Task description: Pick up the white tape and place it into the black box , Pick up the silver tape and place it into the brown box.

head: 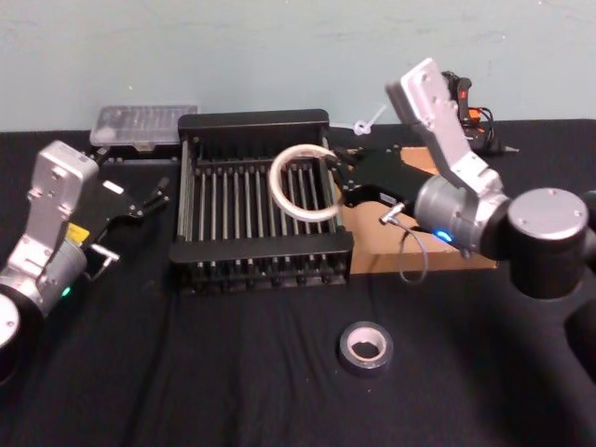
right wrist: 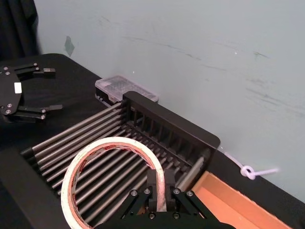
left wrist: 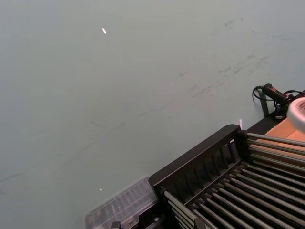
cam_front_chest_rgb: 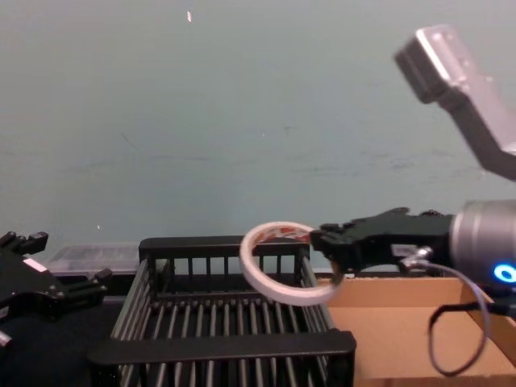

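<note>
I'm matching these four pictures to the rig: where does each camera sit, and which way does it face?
Head: high, looking down at the black box, silver tape, both arms.
Chest: low, looking across; right gripper holds the white tape.
Left wrist: faces wall and box.
Right wrist: looks past its fingers; left gripper beyond.
All share the box.

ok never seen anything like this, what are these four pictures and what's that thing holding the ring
It is a two-armed robot at a black table, filmed from its head, chest and both wrists. The right gripper holds the white tape by its rim above the black box, a slatted crate. Beside it sits the brown box, a cardboard tray. The silver tape lies on the table nearer the robot. The left gripper waits open, left of the crate. A clear plastic case lies behind.
</note>
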### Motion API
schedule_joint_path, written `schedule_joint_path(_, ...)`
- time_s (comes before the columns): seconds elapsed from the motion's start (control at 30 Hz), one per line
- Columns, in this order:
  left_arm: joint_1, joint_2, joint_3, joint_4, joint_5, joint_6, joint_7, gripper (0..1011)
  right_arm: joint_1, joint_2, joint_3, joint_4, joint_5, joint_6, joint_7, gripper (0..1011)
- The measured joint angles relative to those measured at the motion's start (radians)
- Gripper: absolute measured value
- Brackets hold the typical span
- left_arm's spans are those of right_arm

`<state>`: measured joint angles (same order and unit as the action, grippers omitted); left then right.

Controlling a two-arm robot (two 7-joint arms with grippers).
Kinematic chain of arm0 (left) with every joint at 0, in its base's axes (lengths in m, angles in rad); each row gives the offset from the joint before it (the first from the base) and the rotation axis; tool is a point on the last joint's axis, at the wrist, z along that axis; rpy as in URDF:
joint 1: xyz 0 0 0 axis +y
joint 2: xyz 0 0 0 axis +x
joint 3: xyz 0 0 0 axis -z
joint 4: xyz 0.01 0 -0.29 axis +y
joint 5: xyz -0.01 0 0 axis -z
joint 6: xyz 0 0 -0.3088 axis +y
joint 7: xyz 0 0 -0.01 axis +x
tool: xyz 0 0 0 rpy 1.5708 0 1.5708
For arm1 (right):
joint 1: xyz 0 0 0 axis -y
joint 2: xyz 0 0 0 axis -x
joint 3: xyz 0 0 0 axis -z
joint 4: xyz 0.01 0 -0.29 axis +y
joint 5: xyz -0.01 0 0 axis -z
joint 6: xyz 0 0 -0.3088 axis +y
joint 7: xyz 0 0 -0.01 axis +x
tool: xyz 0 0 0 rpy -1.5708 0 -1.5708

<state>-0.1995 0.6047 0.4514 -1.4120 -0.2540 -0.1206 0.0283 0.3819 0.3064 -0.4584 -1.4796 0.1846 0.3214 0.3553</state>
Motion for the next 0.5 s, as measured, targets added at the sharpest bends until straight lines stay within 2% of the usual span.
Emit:
schedule_joint_path(0.3, 0.000, 0.000, 0.000, 0.000, 0.000, 0.000, 0.000, 1001, 0.053, -0.053, -0.027, 0.075, -0.030, -0.010, 0.009, 99)
schedule_joint_path(0.5, 0.000, 0.000, 0.000, 0.000, 0.000, 0.000, 0.000, 1001, 0.054, -0.053, -0.027, 0.076, -0.031, -0.011, 0.010, 99)
